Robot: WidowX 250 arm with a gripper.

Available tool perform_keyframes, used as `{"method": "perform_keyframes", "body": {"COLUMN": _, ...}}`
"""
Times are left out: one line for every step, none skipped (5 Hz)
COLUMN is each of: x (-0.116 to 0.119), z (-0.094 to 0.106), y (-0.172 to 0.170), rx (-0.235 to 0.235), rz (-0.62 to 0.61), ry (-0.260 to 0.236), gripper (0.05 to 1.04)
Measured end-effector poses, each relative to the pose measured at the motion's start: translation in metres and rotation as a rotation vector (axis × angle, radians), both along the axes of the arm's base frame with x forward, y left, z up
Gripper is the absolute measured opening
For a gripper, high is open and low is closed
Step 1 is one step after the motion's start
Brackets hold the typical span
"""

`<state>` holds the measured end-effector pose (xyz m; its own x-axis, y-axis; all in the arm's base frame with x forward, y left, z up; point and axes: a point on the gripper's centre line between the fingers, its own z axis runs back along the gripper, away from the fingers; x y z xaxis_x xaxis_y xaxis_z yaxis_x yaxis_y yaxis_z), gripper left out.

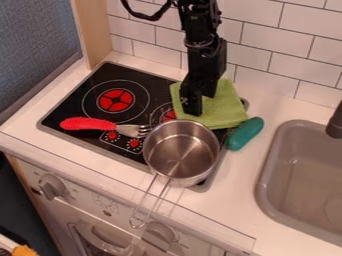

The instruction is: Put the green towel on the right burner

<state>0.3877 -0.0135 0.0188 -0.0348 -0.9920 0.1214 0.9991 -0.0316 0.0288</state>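
The black gripper [195, 101] hangs down over the left part of the green towel [226, 107], hiding some of the cloth behind it. Lying folded, the towel rests across the stove's back right corner and covers part of the right burner [169, 116]. The burner's left portion, with some of its red centre, shows between the towel and the metal pot.
A metal pot [181, 151] stands at the stove's front right, its handle toward the front edge. A red-handled fork [88, 124] lies left of it. The left burner [116, 100] is behind the fork. A teal object [245, 134] lies between towel and sink [266, 185].
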Motion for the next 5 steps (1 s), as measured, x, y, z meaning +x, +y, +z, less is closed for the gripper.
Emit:
{"method": "perform_keyframes", "body": {"x": 0.000, "z": 0.006, "y": 0.002, "rx": 0.004, "rz": 0.000, "ry": -0.004, "gripper": 1.000}}
{"method": "perform_keyframes", "body": {"x": 0.003, "z": 0.029, "y": 0.002, "rx": 0.006, "rz": 0.000, "ry": -0.055, "gripper": 1.000}}
{"method": "perform_keyframes", "body": {"x": 0.004, "z": 0.049, "y": 0.002, "rx": 0.006, "rz": -0.006, "ry": -0.100, "gripper": 1.000}}
{"method": "perform_keyframes", "body": {"x": -0.001, "z": 0.073, "y": 0.005, "rx": -0.002, "rz": -0.012, "ry": -0.143, "gripper": 1.000}}
{"method": "perform_keyframes", "body": {"x": -0.001, "z": 0.076, "y": 0.008, "rx": -0.003, "rz": -0.003, "ry": -0.154, "gripper": 1.000}}
